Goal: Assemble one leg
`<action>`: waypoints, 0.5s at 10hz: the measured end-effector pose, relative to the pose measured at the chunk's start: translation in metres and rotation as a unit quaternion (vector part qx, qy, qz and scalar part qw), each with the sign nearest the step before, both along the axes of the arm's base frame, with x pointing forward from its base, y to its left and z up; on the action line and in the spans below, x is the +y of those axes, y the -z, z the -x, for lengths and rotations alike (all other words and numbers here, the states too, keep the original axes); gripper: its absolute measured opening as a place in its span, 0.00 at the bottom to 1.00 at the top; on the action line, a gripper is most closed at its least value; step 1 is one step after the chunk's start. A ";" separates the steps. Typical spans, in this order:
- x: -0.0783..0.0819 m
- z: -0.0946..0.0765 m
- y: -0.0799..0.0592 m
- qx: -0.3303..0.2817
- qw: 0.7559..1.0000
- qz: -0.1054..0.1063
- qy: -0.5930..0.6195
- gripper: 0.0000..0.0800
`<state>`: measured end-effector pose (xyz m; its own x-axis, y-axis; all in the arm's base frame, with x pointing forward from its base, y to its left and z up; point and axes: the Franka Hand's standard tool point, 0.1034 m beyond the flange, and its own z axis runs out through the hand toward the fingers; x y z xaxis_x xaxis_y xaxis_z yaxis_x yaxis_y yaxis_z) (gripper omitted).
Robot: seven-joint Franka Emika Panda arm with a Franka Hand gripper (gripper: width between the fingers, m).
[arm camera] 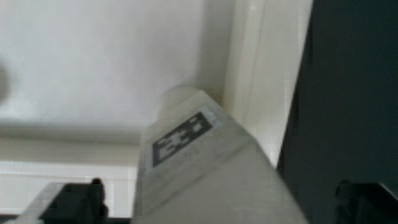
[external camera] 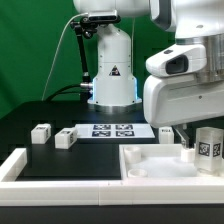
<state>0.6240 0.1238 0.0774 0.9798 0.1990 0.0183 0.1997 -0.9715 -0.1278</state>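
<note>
A white leg (external camera: pixel 208 146) with a black-and-white tag stands upright at the exterior view's right, over the right end of the large white tray-like part (external camera: pixel 140 160). My gripper (external camera: pixel 198 150) comes down around its top. In the wrist view the leg (arm camera: pixel 199 150) runs away between my two dark fingertips (arm camera: pixel 77 202), near the tray's raised rim (arm camera: pixel 246 60). A gap shows on each side of the leg, so my gripper (arm camera: pixel 221 205) is open around it. Two more legs (external camera: pixel 40 133) (external camera: pixel 65 138) lie on the black table at the exterior view's left.
The marker board (external camera: pixel 110 130) lies in front of the arm's white base (external camera: pixel 112 75). A white raised border (external camera: pixel 20 165) runs along the table's front and the exterior view's left. Another small white part (external camera: pixel 165 133) sits behind the tray.
</note>
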 end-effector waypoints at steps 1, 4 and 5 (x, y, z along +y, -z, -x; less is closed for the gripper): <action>0.000 0.001 0.000 -0.002 1.000 0.000 -0.029 0.81; -0.003 -0.001 0.001 -0.016 0.994 -0.003 -0.107 0.81; -0.003 -0.001 0.001 -0.016 0.994 -0.003 -0.108 0.81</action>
<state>0.6247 0.1212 0.0766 0.9133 0.4042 0.0498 0.4072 -0.9049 -0.1238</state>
